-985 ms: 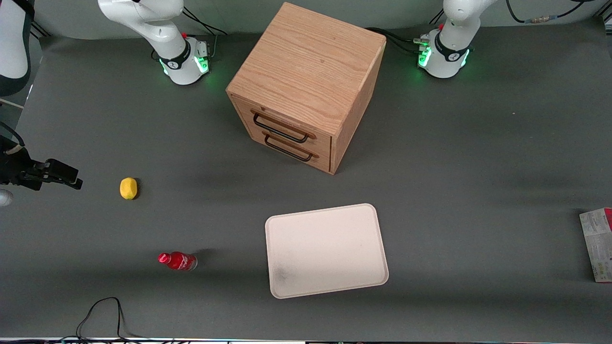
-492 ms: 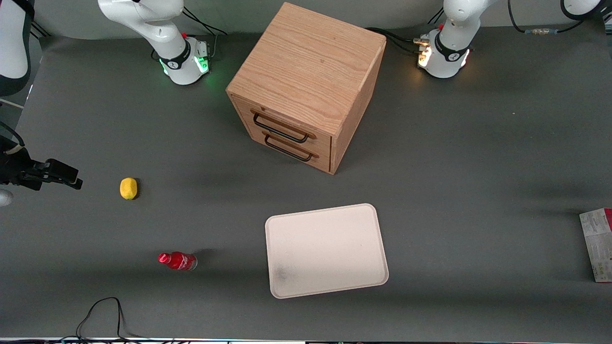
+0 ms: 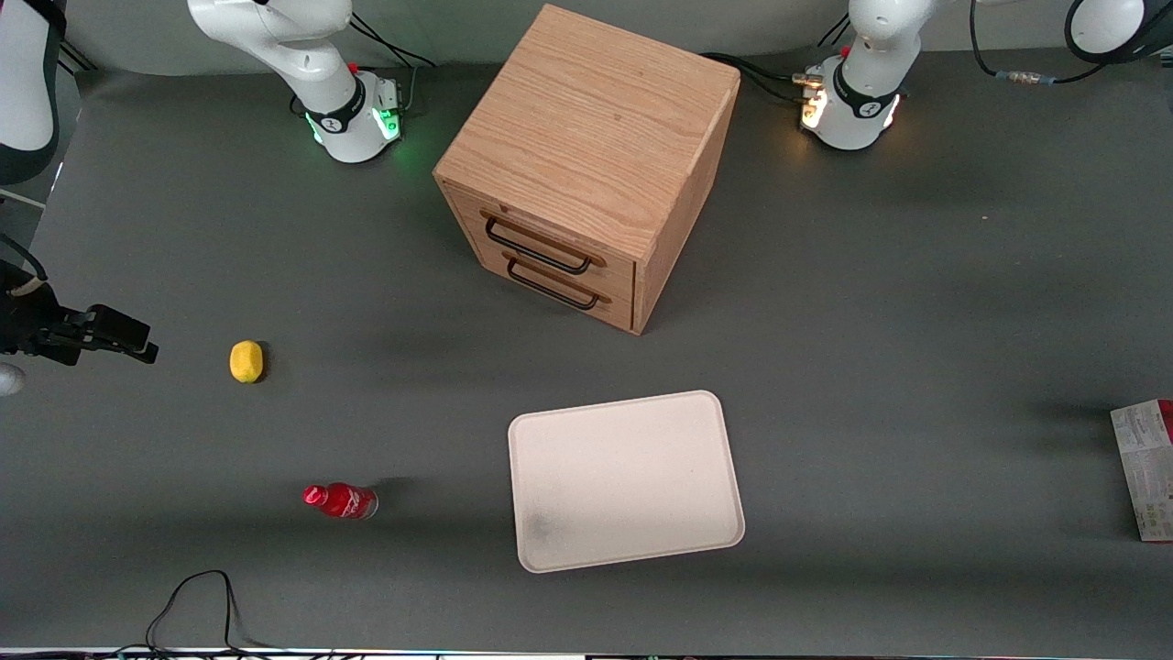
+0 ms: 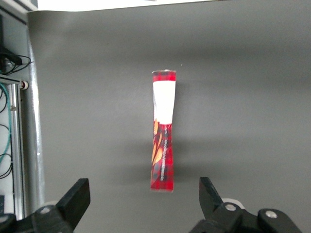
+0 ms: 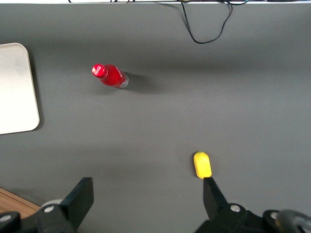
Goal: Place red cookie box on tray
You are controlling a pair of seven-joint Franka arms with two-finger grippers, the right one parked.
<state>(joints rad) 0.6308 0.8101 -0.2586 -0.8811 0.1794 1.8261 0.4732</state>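
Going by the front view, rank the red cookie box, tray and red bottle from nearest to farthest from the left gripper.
1. red cookie box: below the open left gripper, at the working arm's end.
2. tray: mid-table.
3. red bottle: toward the parked arm's end.

Front view high, looking down on whole table [image 3: 916, 302]; left wrist view straight down over red cookie box [image 4: 163, 141] (gripper [image 4: 143, 204] spread wide); both share box.
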